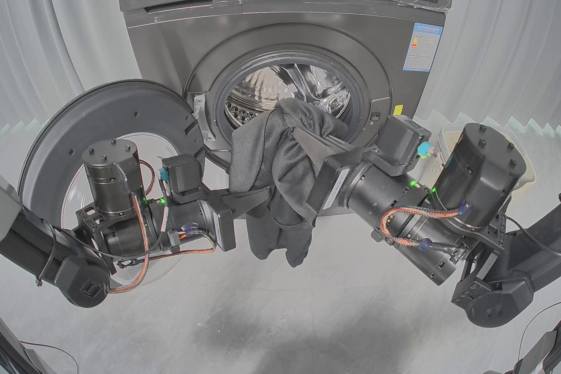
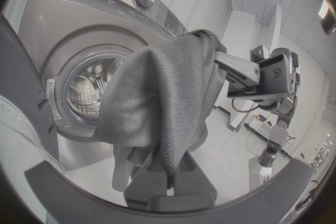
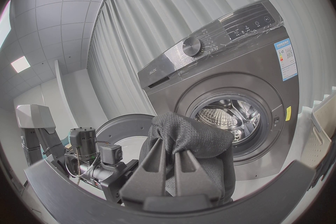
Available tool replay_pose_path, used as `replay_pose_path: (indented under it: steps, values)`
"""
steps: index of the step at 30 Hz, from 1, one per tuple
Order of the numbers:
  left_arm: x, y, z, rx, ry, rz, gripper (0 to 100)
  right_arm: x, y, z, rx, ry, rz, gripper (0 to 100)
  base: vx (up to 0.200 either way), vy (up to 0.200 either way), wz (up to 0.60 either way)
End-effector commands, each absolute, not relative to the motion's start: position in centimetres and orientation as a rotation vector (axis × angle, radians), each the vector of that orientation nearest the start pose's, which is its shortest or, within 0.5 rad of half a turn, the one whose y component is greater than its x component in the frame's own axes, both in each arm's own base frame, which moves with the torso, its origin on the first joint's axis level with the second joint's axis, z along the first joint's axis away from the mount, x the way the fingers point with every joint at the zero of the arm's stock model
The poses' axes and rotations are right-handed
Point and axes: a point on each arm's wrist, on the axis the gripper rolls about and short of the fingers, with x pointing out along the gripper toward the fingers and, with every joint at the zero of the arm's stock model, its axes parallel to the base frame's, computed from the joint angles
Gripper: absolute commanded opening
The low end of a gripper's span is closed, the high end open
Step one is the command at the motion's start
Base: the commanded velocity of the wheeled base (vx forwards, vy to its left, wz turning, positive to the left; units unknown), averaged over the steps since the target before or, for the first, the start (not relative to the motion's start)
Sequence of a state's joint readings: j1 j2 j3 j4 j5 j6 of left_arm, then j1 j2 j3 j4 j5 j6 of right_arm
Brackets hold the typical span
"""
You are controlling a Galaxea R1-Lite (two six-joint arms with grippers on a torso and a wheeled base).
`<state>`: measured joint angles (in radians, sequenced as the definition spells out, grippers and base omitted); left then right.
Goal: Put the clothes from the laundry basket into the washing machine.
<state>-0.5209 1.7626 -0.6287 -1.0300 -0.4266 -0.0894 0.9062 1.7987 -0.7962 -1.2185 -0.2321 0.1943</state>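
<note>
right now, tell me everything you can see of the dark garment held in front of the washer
The dark grey garment looks like thin, mesh-knit fabric, crumpled and bunched. It hangs in the air before the open mouth of the washing machine, not yet inside. The right gripper pinches its top fold, and the left gripper pinches a lower fold. Loose ends dangle below both, clear of the floor.

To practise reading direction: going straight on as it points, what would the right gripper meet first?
The right gripper clamps the dark garment; past it, probably the rim of the washing machine's drum opening; depth unclear.
</note>
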Motion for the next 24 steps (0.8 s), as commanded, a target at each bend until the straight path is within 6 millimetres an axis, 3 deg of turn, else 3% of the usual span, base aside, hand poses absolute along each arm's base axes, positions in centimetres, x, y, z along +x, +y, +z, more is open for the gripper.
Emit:
replay_pose_path:
  steps: [1,11,12,16,24]
  values:
    - [24.9,-15.9,16.1,-0.078,0.134,-0.958,0,20.8,25.1,20.6,0.304,-0.122,0.679,0,0.000,0.000,0.00]
    - [20.4,-15.7,18.2,-0.092,0.062,-1.048,0,21.7,24.1,19.0,0.267,-0.077,0.647,0,0.000,0.000,0.00]
    - [20.2,-15.8,18.3,-0.094,0.058,-1.054,0,21.7,24.1,18.8,0.263,-0.070,0.647,100,0.000,0.000,0.00]
    - [20.2,-15.8,18.5,-0.095,0.049,-1.058,0,21.7,24.1,18.5,0.257,-0.060,0.646,100,0.000,0.000,0.00]
    - [21.5,-16.2,21.0,-0.156,-0.025,-1.044,0,20.9,22.5,15.2,0.159,0.055,0.624,100,0.000,0.000,0.00]
